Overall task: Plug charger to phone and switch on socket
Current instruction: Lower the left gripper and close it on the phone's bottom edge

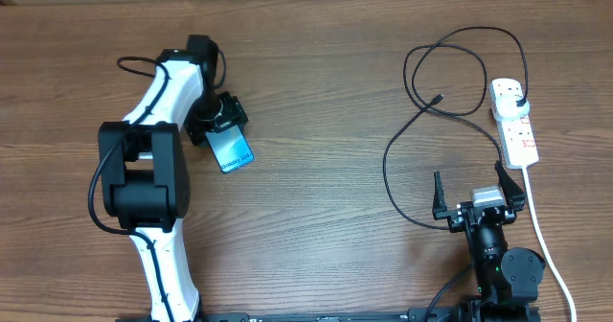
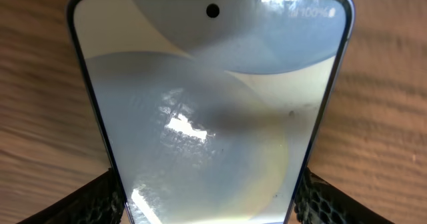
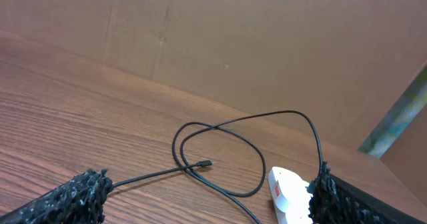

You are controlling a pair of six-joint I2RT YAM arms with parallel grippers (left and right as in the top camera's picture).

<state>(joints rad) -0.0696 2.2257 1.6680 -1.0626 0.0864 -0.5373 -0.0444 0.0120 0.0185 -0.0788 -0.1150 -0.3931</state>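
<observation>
The phone lies on the wooden table at the left with its screen lit; it fills the left wrist view. My left gripper is shut on the phone, a black finger pressing each long edge. The charger loops across the right side, its small connector lying free and its black plug seated in the socket. My right gripper stands open near the front edge, holding nothing, short of the cable and the socket.
The socket's white cord runs down past the right arm toward the front right edge. A brown cardboard wall stands behind the table. Bare wood separates the phone from the cable.
</observation>
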